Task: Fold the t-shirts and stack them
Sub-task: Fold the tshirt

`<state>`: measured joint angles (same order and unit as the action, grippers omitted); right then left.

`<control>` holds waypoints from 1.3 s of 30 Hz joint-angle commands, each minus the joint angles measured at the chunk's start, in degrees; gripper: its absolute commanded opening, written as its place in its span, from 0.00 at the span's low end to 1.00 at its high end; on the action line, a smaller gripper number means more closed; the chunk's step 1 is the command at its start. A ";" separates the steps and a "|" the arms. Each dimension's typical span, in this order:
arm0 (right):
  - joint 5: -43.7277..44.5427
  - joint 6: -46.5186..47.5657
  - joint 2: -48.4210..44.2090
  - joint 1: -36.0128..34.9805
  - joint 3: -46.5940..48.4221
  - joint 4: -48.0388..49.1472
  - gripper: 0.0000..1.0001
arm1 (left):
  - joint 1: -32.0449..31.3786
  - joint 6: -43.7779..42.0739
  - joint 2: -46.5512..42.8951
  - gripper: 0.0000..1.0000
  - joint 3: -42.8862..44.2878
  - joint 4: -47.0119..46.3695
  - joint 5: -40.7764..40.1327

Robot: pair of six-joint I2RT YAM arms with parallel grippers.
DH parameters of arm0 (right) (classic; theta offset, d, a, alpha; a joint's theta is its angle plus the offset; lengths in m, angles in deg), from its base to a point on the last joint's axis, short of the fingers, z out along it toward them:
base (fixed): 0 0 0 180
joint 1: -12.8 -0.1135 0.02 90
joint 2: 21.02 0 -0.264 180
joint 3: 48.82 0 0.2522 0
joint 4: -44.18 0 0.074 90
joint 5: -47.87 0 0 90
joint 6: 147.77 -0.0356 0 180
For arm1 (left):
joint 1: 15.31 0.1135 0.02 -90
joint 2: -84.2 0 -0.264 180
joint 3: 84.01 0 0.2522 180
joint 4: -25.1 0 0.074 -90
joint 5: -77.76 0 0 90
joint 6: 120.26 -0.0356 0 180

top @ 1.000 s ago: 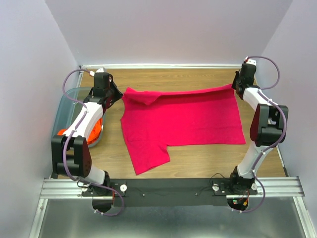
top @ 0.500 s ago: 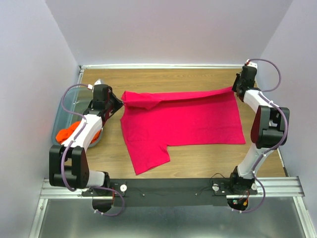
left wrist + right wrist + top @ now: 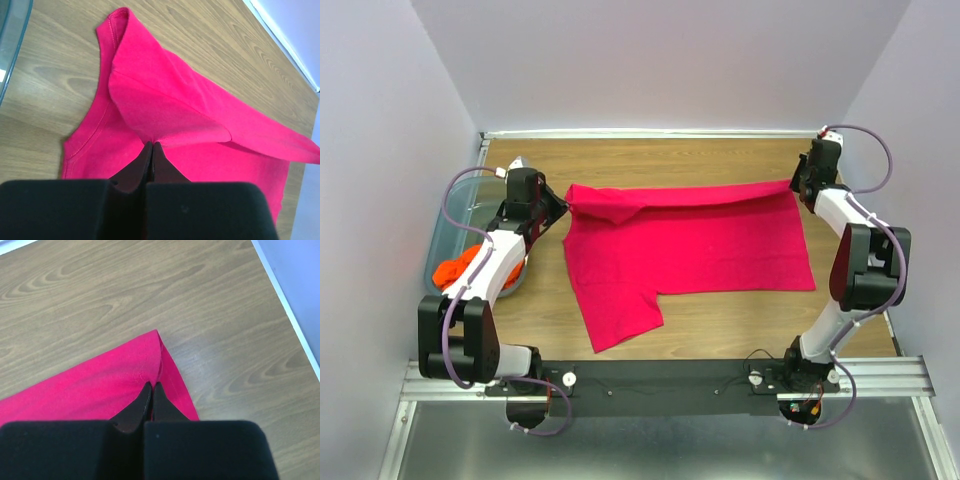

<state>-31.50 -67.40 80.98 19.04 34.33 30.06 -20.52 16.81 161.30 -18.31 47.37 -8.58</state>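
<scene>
Leftward, the plastic bin [image 3: 433,250] holds 1 crumpled orange t-shirt [image 3: 455,270]

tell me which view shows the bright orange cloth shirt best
Top external: the bright orange cloth shirt lies bunched in the translucent blue-grey plastic bin, partly behind the left arm. Left wrist shows only the bin's rim; right wrist shows neither.

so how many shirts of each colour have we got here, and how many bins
pink t-shirt: 1
orange t-shirt: 1
blue-grey bin: 1
total: 3
</scene>
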 commanded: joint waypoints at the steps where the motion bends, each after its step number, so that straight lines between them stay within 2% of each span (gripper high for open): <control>1: 0.79 -1.80 -3.12 0.53 -2.06 -2.19 0.01 | 0.56 -0.66 -1.16 0.00 -0.09 -0.16 -0.67; 10: 3.52 -5.22 -3.03 0.53 -4.78 -2.89 0.01 | 0.56 -0.66 -0.37 0.00 -0.17 0.01 -0.23; 20: 5.01 -10.85 0.48 0.70 -7.86 -5.09 0.01 | 0.64 -0.66 1.47 0.00 -6.24 -1.92 0.30; 36: 4.57 -11.99 3.74 0.79 -5.67 -6.32 0.01 | 0.55 0.39 3.06 0.00 -10.90 -4.91 2.14; 39: 4.57 -11.99 3.91 0.79 -5.49 -6.58 0.01 | 0.55 0.57 2.71 0.04 -11.77 -5.17 2.49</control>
<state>-28.26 -78.37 83.84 19.30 27.24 24.40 -20.50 16.61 163.99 -28.53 43.81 -7.22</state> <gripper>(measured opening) 0.012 0.014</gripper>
